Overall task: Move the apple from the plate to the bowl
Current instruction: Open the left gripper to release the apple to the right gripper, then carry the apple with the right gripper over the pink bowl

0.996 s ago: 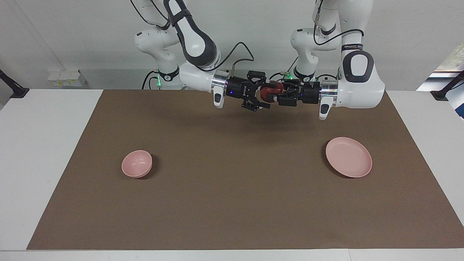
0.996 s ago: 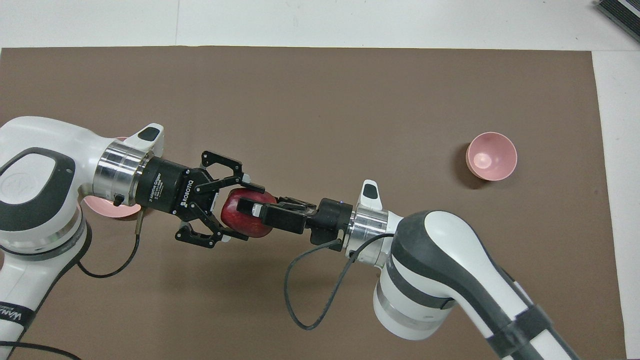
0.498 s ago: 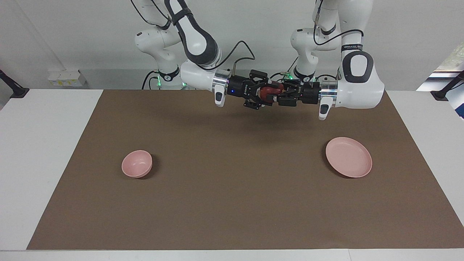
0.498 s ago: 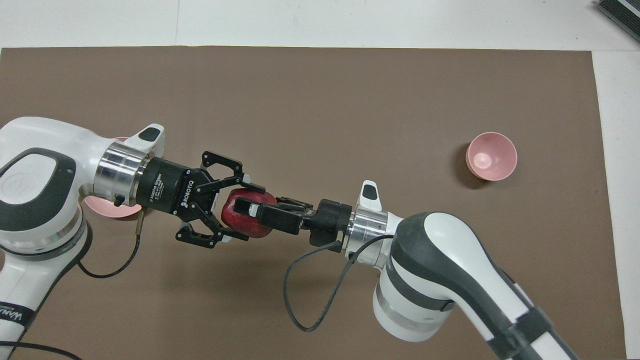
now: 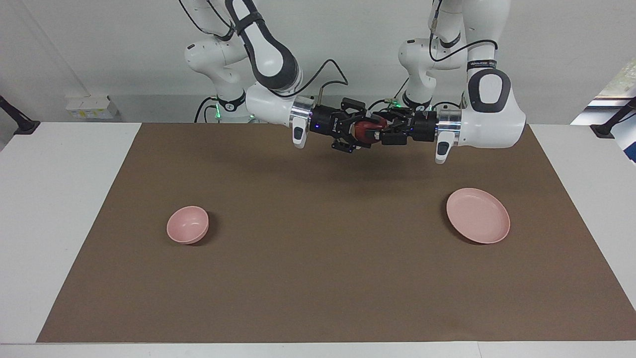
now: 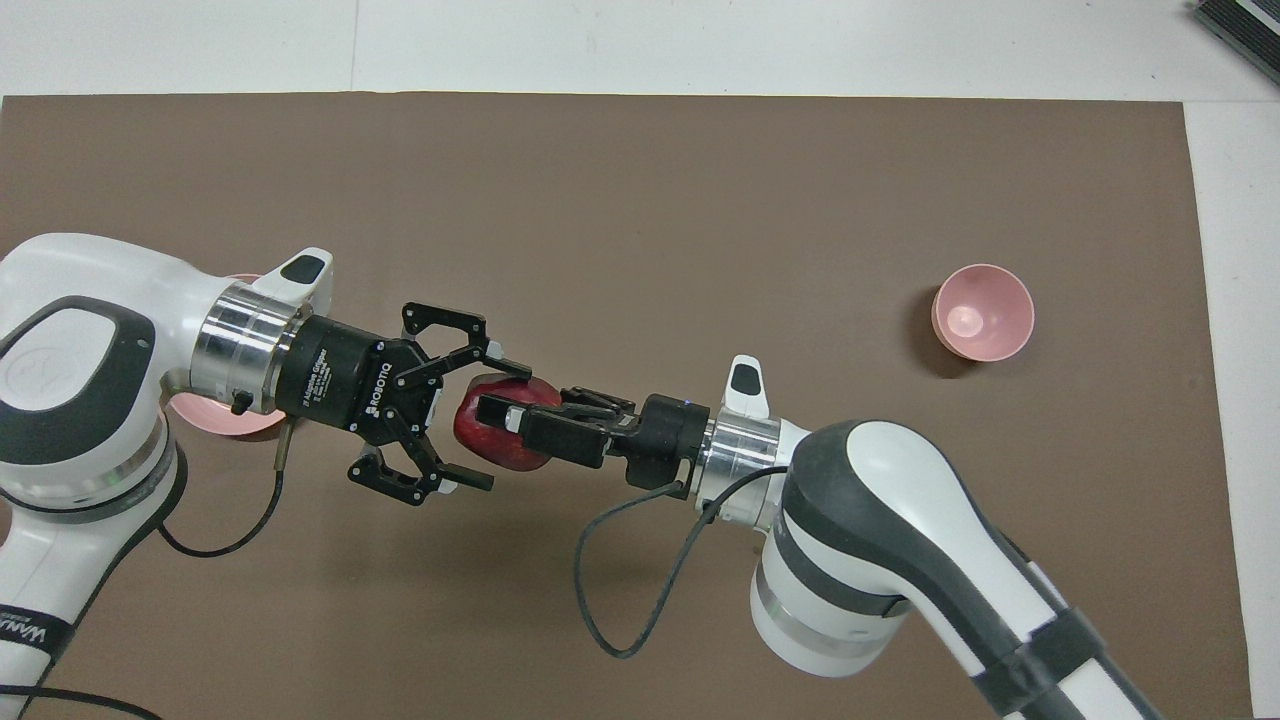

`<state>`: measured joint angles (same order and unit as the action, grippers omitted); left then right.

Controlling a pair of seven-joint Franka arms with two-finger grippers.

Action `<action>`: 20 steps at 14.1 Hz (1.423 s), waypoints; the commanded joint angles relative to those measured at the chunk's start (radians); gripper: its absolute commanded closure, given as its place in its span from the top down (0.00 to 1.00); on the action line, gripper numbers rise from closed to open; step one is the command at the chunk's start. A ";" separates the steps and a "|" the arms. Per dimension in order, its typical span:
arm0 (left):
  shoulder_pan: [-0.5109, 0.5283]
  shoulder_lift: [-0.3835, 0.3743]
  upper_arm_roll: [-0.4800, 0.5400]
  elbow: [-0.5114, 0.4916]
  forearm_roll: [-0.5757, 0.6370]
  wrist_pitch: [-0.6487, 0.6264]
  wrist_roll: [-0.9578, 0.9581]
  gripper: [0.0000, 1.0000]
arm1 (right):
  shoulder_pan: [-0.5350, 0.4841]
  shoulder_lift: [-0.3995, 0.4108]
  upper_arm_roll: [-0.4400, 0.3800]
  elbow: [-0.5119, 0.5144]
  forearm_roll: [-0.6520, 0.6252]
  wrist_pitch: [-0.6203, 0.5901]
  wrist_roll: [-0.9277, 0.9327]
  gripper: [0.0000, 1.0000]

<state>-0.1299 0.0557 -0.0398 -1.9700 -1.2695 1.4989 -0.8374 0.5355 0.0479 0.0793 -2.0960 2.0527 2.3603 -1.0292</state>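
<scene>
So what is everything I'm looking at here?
apple: one, dark red, in the air over the mat, gripped
bowl: one, pale pink, on the mat toward the right arm's end
plate: one, pale pink, on the mat toward the left arm's end
mat: one, brown, covering the table
table: one, white
right gripper: one, black, shut on the apple
left gripper: one, black, open around the apple
</scene>
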 commanded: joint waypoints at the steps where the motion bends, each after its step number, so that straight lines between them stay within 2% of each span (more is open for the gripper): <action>1: -0.016 -0.019 0.017 -0.006 0.010 0.001 -0.011 1.00 | -0.032 -0.010 0.005 -0.002 -0.121 0.011 0.014 0.26; 3: -0.019 -0.016 0.017 0.026 0.091 0.038 -0.015 1.00 | -0.057 0.000 0.005 -0.002 -0.234 0.013 0.034 0.26; 5: -0.039 -0.016 0.014 0.043 0.215 0.118 -0.015 1.00 | -0.100 0.018 0.005 -0.002 -0.403 0.016 0.041 0.26; 6: -0.039 -0.016 0.014 0.043 0.238 0.138 -0.017 1.00 | -0.124 0.027 0.005 -0.002 -0.495 0.014 0.052 0.26; 8: -0.037 -0.013 0.014 0.045 0.318 0.159 -0.008 1.00 | -0.152 0.056 -0.001 0.010 -0.725 0.014 0.095 0.26; 10: -0.039 -0.010 0.014 0.049 0.434 0.220 -0.003 1.00 | -0.201 0.087 -0.003 0.033 -1.025 0.008 0.150 0.26; 12: -0.082 -0.007 0.014 0.054 0.604 0.291 -0.002 1.00 | -0.253 0.095 -0.003 0.050 -1.277 -0.007 0.179 0.26; 14: -0.102 -0.007 0.014 0.053 0.747 0.343 -0.009 1.00 | -0.302 0.096 -0.003 0.071 -1.498 -0.079 0.212 0.26; 16: -0.094 -0.004 0.014 0.052 0.792 0.368 -0.005 1.00 | -0.348 0.096 -0.003 0.091 -1.677 -0.137 0.216 0.26; 18: -0.090 0.004 0.014 0.051 0.899 0.437 0.000 1.00 | -0.411 0.096 -0.004 0.129 -1.788 -0.235 0.224 0.27; 20: -0.080 0.010 0.015 0.052 0.952 0.469 0.046 1.00 | -0.465 0.099 -0.004 0.175 -1.911 -0.317 0.279 0.27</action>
<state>-0.2128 0.0569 -0.0301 -1.9233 -0.3743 1.9325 -0.8291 0.1217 0.1377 0.0640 -1.9831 0.2440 2.1228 -0.8119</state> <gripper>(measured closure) 0.000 0.185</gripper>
